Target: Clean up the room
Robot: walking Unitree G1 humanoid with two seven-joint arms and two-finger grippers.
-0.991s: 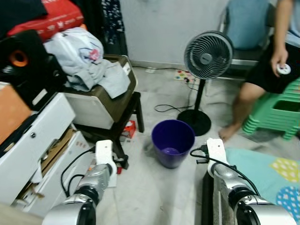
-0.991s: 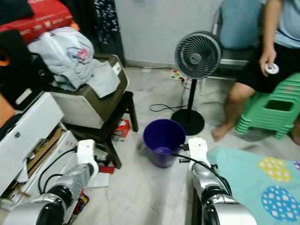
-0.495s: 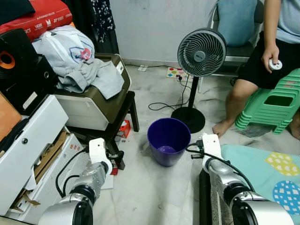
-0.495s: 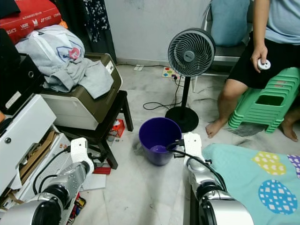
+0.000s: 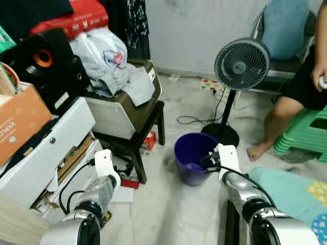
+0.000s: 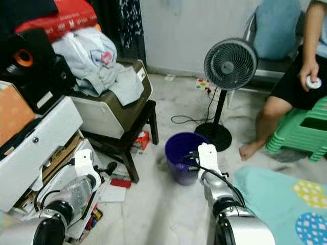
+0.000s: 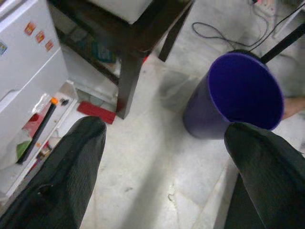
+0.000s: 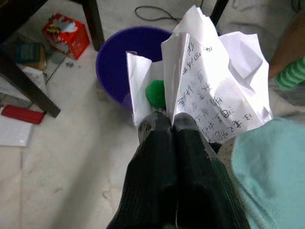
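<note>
A purple bin (image 5: pixel 193 159) stands on the pale floor in front of me. My right gripper (image 8: pixel 164 122) is shut on a crumpled white sheet of paper with handwriting (image 8: pixel 214 90), held just above the near rim of the bin (image 8: pixel 116 59). A small green thing (image 8: pixel 155 93) shows behind the paper; I cannot tell whether it lies in the bin. In the head view the right wrist (image 5: pixel 226 154) sits at the bin's right rim. My left gripper (image 7: pixel 164 130) is open and holds nothing, hovering over the floor left of the bin (image 7: pixel 238 95).
A standing fan (image 5: pixel 241 64) with trailing cables is behind the bin. A person sits on green stools (image 6: pixel 301 125) at the right. A dark stool (image 5: pixel 140 135) carrying a box and clothes, and white drawers (image 5: pixel 48 148), crowd the left. A teal mat (image 5: pixel 288 186) lies at the right.
The camera has swung, so the whole scene has shifted. My right wrist has closed in on the bin and now overlaps its right rim. The left arm has moved a little.
</note>
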